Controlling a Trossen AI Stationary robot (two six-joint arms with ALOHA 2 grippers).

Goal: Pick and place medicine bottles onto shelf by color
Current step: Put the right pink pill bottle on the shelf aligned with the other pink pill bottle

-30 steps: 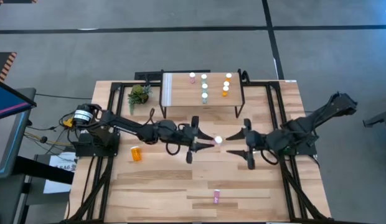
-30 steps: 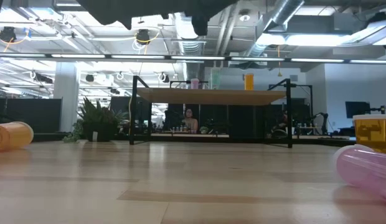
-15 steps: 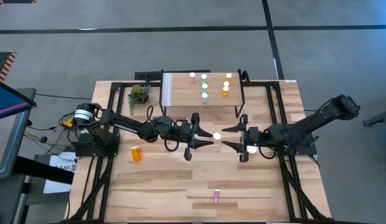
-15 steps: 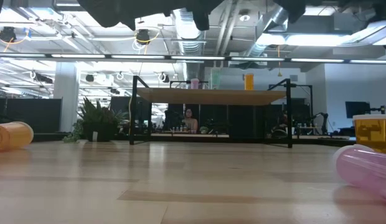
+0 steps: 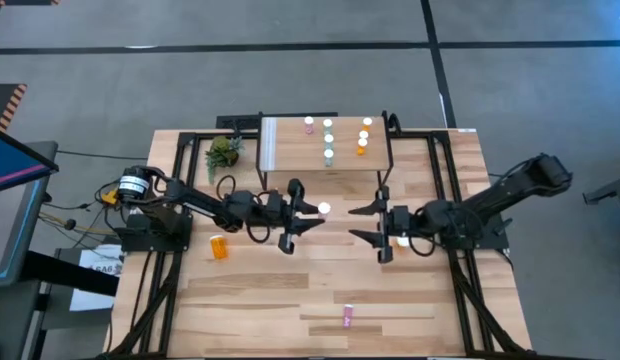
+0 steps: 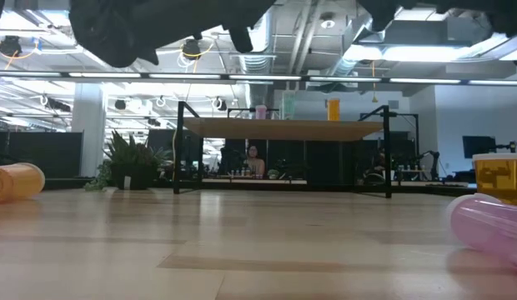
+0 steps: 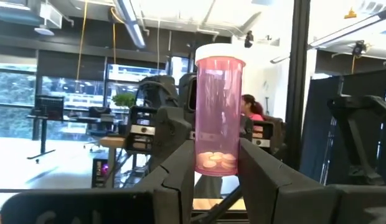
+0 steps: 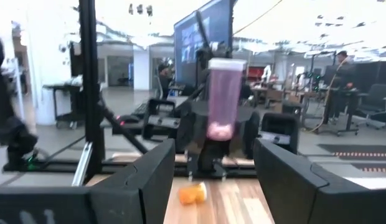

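My left gripper (image 5: pixel 312 210) is shut on a pink medicine bottle with a white cap (image 5: pixel 323 208), held over the table's middle, in front of the shelf (image 5: pixel 290 150). The bottle also shows in the left wrist view (image 7: pixel 218 106) and in the right wrist view (image 8: pixel 224 99). My right gripper (image 5: pixel 364 222) is open and empty. It faces the bottle from the table's right, a short gap away. On the shelf stand one pink bottle (image 5: pixel 309 124), three teal bottles (image 5: pixel 328 140) and three orange bottles (image 5: pixel 363 135). My left gripper pinches the pink bottle's lower body, near its base (image 7: pixel 216 163), between its two fingers. The fingers lie level and come from the table's left. The bottle stands upright, cap up, lifted clear of the table.
An orange bottle (image 5: pixel 219 246) lies on the table's left part. A pink bottle (image 5: pixel 347 316) lies near the front edge. A small green plant (image 5: pixel 223 152) stands left of the shelf. In the low view an upright orange bottle (image 6: pixel 498 179) stands at the right.
My left gripper has carried the pink bottle toward the table's left and a little toward the far edge, and the bottle has stayed upright. My right gripper has moved toward the table's left, following the bottle, and has stayed open.
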